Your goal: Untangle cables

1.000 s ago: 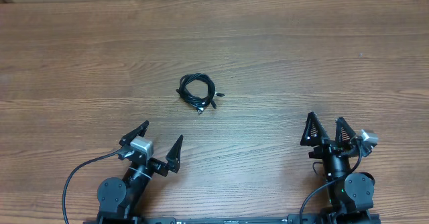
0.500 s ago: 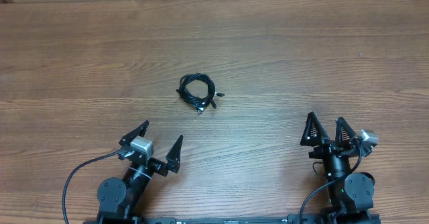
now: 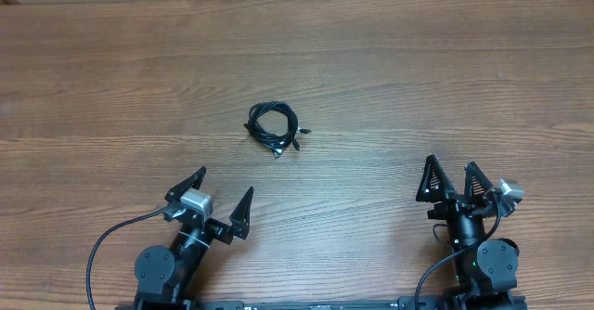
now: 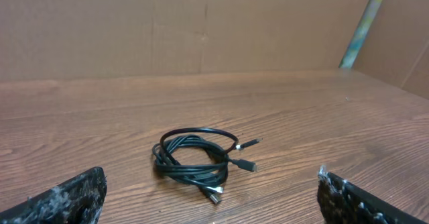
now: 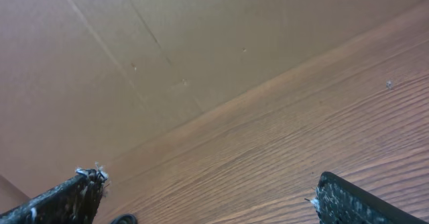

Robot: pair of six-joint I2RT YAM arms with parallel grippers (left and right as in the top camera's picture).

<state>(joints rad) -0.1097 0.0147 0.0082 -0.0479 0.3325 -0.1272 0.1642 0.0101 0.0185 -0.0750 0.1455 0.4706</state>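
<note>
Well, my left gripper and my right gripper both stand spread wide, pinching nothing. The cables lie bunched in a small coil on the table, ahead of my left fingers and well apart from them, far off to the left of my right fingers.

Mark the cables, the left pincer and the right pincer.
cables (image 3: 273,130): overhead view, middle of the coiled bundle.
left pincer (image 3: 226,180): overhead view, midway between its open fingertips.
right pincer (image 3: 450,162): overhead view, midway between its open fingertips.
</note>
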